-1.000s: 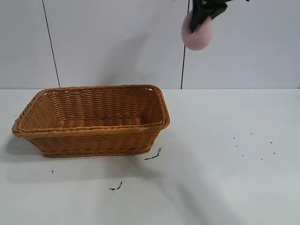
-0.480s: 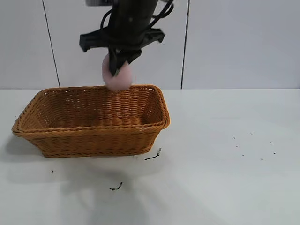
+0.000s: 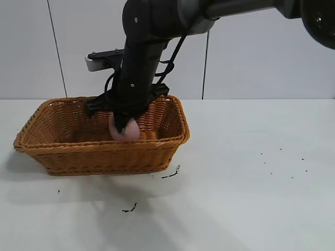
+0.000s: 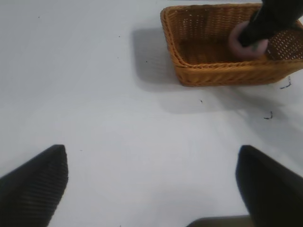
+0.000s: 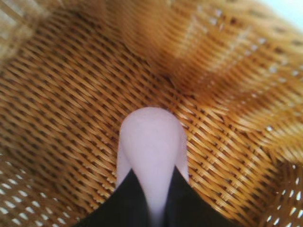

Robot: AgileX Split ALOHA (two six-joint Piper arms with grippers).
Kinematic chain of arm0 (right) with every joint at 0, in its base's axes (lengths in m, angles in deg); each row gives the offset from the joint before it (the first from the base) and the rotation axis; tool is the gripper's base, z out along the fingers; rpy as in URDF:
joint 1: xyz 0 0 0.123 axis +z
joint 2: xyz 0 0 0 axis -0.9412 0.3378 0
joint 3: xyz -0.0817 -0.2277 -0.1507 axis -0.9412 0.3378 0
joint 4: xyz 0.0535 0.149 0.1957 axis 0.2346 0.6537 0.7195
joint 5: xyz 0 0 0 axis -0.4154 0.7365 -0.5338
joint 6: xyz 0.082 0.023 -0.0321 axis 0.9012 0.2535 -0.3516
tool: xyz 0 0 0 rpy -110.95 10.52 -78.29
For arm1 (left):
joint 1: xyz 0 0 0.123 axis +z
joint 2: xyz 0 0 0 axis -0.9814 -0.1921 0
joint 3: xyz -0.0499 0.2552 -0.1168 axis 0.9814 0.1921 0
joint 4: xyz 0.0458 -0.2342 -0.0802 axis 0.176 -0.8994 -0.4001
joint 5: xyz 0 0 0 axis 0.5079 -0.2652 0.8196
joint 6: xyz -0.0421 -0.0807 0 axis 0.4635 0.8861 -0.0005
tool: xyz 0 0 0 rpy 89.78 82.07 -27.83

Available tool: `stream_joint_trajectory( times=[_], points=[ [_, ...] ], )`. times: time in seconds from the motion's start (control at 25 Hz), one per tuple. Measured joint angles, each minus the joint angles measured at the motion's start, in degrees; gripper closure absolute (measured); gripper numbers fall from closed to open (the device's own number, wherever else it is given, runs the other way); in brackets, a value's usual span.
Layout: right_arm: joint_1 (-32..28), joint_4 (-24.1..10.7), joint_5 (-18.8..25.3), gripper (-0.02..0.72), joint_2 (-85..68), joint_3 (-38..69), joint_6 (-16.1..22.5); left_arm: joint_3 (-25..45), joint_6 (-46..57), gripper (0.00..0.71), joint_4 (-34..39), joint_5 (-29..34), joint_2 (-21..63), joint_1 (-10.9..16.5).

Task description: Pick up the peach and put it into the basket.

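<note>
The basket (image 3: 102, 136) sits at the middle left of the exterior view, on the white table (image 3: 251, 172). It is orange-brown, woven, long and wide, with sides that lean outward and a thick braided rim. The peach (image 3: 124, 130) is inside it, toward the basket's right half, low down past the rim. The peach is small, round and pale pink, much smaller than the basket. The right gripper (image 3: 121, 125) comes down from the top middle of the exterior view on a big black arm and reaches into the basket. It is clamped on the peach, with a dark finger on each side of it. In the right wrist view the peach (image 5: 150, 150) fills the lower middle, pinched between two black fingers (image 5: 124, 201), with the basket's woven floor (image 5: 61, 109) just under it; I cannot tell if the peach touches the floor. In the left wrist view the basket (image 4: 222, 71) is at the upper right with the pink peach (image 4: 246, 42) in it. The left gripper (image 4: 154, 187) hangs over bare table, well apart from the basket, its two dark fingers spread wide in the bottom corners. A few small dark specks (image 3: 172, 172) lie on the table near the basket's lower right corner.
</note>
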Motion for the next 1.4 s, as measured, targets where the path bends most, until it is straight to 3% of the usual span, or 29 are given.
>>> stream_joint_trajectory(
  times=[0.36, 1.04, 1.4],
  points=[
    [-2.38, -0.34, 10.80, 0.010, -5.04, -11.55, 2.04, 0.00, 0.00, 0.017, 0.00, 0.00, 0.00, 0.00],
    [-31.72, -0.34, 15.44, 0.008, -5.91, -12.38, 1.69, 0.00, 0.00, 0.017, 0.00, 0.00, 0.00, 0.00],
    [-33.35, 0.25, 16.85, 0.008, -8.42, -10.63, 1.64, 0.00, 0.00, 0.017, 0.00, 0.00, 0.00, 0.00]
  ],
)
